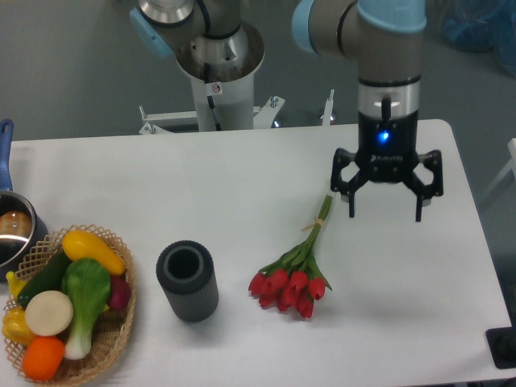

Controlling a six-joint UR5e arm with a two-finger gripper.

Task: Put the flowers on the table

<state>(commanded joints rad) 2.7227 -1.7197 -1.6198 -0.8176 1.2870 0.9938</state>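
Bunch of red tulips with green leaves and tied green stems (295, 270) lying flat on the large white matte tabletop (242, 185), heads toward the near edge, stem ends pointing up and right. Long axis running diagonally, stem tips ending just beside the black two-finger gripper (384, 216), down and to its left. Gripper spread wide, holding nothing, hanging clear above the surface with no contact to the stems. Judged from this: flowers already resting where the task wants them, only a retreat upward left. Left of the tulips, an upright dark ribbed cylinder vase (187, 280); farther left, a wicker basket of colourful fruit and vegetables (121, 326). Bare white surface right of the tulips.
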